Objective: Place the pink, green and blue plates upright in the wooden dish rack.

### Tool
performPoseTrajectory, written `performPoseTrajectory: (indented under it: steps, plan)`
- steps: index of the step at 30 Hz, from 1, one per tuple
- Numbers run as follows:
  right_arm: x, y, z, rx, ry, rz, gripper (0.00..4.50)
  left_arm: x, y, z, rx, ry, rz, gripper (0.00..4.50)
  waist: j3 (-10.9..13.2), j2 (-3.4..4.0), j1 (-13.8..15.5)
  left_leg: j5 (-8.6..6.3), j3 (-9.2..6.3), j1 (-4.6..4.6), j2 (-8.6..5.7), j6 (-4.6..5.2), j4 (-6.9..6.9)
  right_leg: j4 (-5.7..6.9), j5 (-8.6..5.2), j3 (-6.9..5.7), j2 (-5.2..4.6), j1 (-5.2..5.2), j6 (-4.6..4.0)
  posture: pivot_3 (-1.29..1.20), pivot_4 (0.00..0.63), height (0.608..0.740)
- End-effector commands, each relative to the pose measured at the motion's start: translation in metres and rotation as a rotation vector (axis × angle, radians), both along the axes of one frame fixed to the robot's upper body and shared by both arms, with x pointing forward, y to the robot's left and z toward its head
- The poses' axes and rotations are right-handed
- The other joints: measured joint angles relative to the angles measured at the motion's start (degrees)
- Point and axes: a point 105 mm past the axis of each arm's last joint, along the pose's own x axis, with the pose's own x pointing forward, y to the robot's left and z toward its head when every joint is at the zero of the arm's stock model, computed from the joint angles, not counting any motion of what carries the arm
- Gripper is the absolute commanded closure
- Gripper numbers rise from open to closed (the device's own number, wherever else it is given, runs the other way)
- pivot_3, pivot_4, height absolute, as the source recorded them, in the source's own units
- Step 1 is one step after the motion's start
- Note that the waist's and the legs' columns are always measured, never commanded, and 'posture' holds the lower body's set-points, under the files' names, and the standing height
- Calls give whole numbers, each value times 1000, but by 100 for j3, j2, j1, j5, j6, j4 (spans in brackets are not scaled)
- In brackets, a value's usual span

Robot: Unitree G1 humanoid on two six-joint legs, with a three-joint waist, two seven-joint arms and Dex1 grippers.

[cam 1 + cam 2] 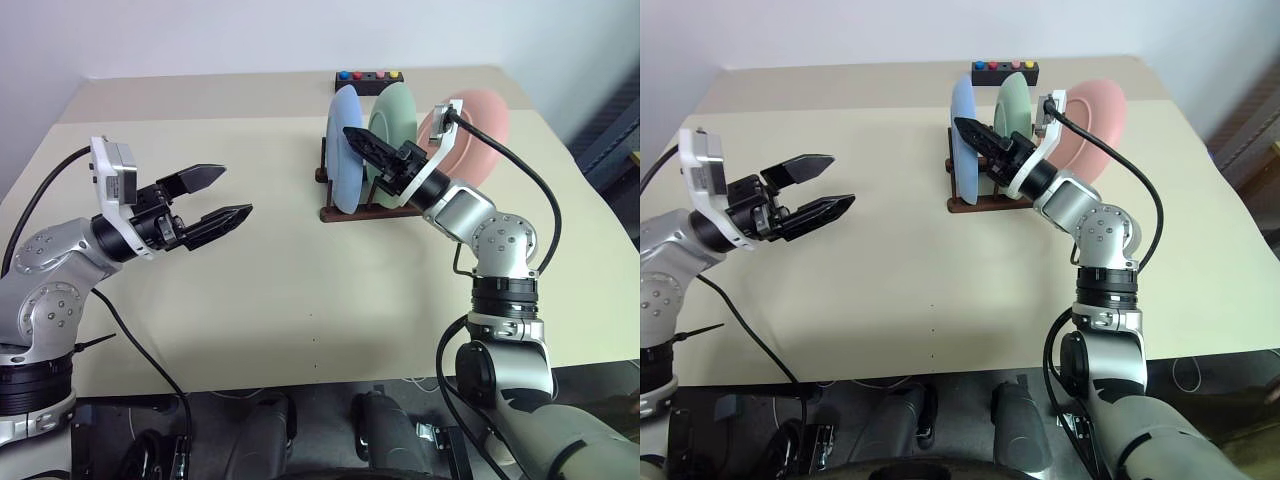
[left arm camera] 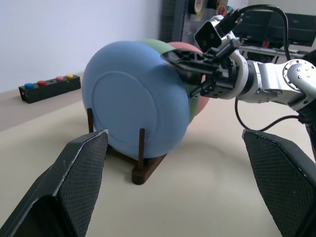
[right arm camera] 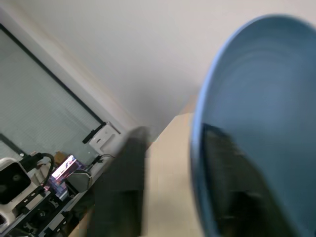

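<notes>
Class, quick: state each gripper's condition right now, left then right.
Left gripper: open, holding nothing.
Right gripper: open, fingers straddling the blue plate's rim, one each side.

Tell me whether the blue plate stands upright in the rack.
Upright: the blue plate stands on edge between the rack's pegs, to the left of the green plate.

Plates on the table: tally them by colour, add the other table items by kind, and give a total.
Blue plate: 1
Green plate: 1
Pink plate: 1
Wooden dish rack: 1
Black box with coloured buttons: 1
Total: 5

All three plates stand upright in the rack.
</notes>
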Motion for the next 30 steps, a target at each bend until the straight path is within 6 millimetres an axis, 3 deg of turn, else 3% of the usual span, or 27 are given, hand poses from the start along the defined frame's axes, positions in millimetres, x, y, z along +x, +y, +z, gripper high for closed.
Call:
performPoseTrajectory:
  steps: [1,3,7,15,22,30]
  plan:
    - [-8,3,16,8,-72,17,911,-3,0,9,1,-45,-4,0,0,0,0,0,0,0,0,0,0,0,0,0,0,0,0,0,150,740]
    - [-15,4,28,15,-116,39,38,-3,0,10,-6,-43,-8,0,0,0,0,0,0,0,0,0,0,0,0,0,0,0,0,0,150,740]
    - [-33,6,54,8,-229,85,38,-3,0,10,-9,-44,-10,0,1,1,3,0,0,0,0,0,0,0,0,0,0,-1,0,0,150,740]
    - [-47,-16,104,37,-386,27,38,-1,-2,11,-14,-46,-17,0,0,1,6,0,0,0,0,0,-1,-2,0,0,0,0,0,0,150,740]
    - [-36,-3,87,17,-344,23,38,2,-4,12,-13,-51,-32,0,0,0,-6,0,0,0,2,0,-1,-1,0,0,1,0,0,0,150,740]
    - [-31,-14,85,10,-338,-19,38,0,-1,12,-14,-40,-22,0,0,0,12,0,1,-1,2,0,-1,-2,0,0,0,0,0,0,150,740]
